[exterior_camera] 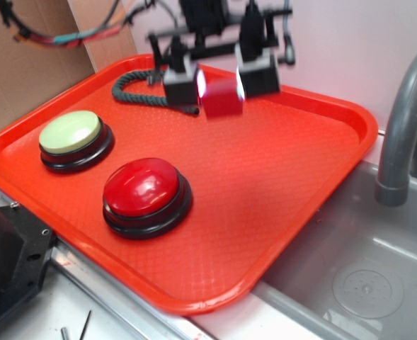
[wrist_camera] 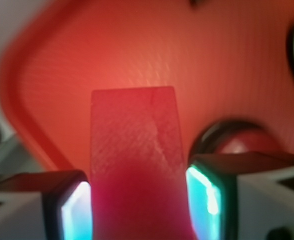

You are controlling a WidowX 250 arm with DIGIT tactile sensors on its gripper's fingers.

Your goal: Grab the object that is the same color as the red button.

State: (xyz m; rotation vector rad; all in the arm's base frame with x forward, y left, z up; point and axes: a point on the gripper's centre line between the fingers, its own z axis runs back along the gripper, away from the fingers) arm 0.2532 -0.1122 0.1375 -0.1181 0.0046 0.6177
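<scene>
Gripper (exterior_camera: 221,81) pinches the red cube (exterior_camera: 222,98) between both pads, above the red tray (exterior_camera: 286,177). Red button (exterior_camera: 141,187) and green button (exterior_camera: 71,132) sit on the tray, well apart from the gripper.

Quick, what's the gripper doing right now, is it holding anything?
Gripper: closed on the red cube, which sits between the jaws above the red tray.

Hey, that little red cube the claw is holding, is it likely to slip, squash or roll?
The red cube probably stays stiff: its edges look straight in the claw. Its flat sides sit between the pads, so slipping seems unlikely. Set down on the tray, it should rest rather than roll.
</scene>
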